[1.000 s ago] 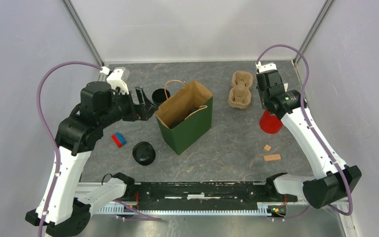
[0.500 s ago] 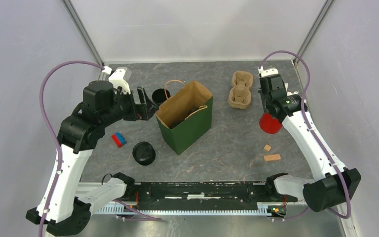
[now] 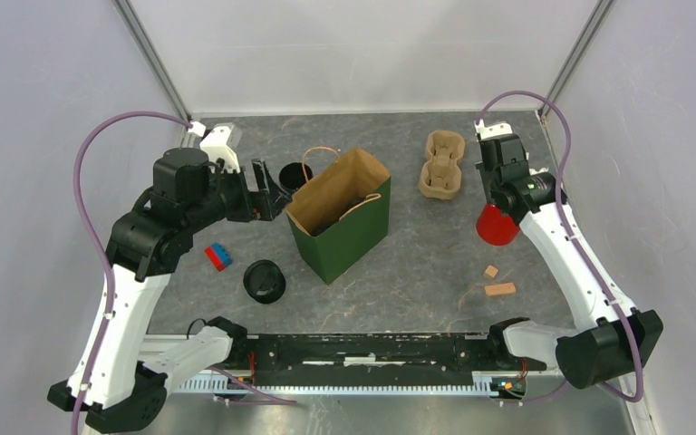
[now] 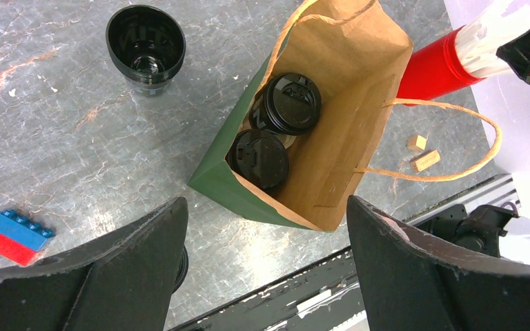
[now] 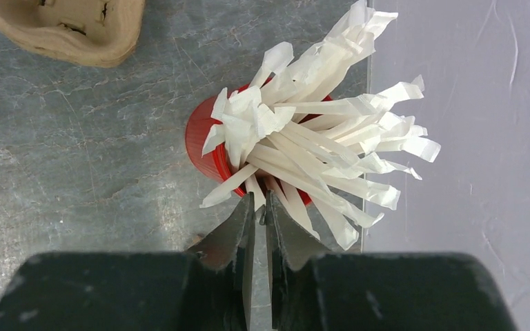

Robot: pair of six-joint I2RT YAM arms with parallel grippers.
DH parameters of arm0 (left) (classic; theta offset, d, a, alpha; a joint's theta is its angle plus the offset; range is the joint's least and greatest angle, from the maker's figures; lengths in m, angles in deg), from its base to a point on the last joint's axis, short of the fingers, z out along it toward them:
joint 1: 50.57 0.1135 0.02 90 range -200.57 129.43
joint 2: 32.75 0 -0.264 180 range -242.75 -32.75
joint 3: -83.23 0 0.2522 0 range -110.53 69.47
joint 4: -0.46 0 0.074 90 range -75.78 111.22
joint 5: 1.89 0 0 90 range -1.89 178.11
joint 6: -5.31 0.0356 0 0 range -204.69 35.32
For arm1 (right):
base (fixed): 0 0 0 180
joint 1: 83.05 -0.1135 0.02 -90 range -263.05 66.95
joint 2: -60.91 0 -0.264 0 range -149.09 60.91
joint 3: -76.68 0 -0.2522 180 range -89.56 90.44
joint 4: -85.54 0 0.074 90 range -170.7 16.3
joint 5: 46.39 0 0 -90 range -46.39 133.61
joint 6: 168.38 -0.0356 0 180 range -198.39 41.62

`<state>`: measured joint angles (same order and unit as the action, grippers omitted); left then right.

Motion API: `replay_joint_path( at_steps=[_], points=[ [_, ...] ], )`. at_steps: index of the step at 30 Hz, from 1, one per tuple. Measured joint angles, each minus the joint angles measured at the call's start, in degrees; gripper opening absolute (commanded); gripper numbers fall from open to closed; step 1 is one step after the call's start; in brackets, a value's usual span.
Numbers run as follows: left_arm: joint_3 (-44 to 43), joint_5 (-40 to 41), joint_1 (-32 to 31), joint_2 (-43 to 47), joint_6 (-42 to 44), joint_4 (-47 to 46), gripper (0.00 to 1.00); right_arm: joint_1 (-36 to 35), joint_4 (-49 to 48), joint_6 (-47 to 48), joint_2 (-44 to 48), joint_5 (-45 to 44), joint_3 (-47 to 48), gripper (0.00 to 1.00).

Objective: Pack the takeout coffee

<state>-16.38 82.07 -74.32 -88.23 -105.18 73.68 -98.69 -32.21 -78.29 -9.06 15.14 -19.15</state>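
Black lidded cup (image 3: 264, 281) upright on counter (image 3: 417, 263), at six o'clock from wide-apart left claw (image 3: 270, 188), nearer that arm; right claw (image 5: 261, 207) nearly together among white packets (image 5: 303, 131).

The left gripper (image 4: 266, 207) hangs with jaws spread wide. The right gripper (image 5: 261, 203) has its fingers almost together, its arm reaching forward.
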Motion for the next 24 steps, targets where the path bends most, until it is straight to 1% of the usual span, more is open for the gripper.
replay_joint_path(
  at_steps=[7, 13, 16, 22, 24],
  points=[
    [0.00, -0.02, 0.00, 0.00, 0.00, 0.00, 0.91, 0.00, 2.36, 0.85, 0.31, 0.07, 3.72, 0.00],
    [0.00, -0.02, 0.00, -0.02, 0.02, 0.00, 0.91, 0.00, 6.40, 1.14, 0.50, 0.42, 9.44, 0.00],
    [0.00, -0.04, 0.00, -0.02, 0.02, 0.00, 0.92, 0.00, 10.10, 1.27, -0.04, 0.83, 16.09, 0.00],
    [0.00, -0.07, 0.00, -0.02, 0.02, 0.00, 0.92, 0.00, 17.55, 1.62, -3.13, 1.27, 35.87, 0.00],
    [0.00, -0.07, 0.00, -0.02, 0.02, 0.00, 0.92, 0.00, 18.60, 1.75, -3.06, 1.51, 39.93, 0.00]
  ],
)
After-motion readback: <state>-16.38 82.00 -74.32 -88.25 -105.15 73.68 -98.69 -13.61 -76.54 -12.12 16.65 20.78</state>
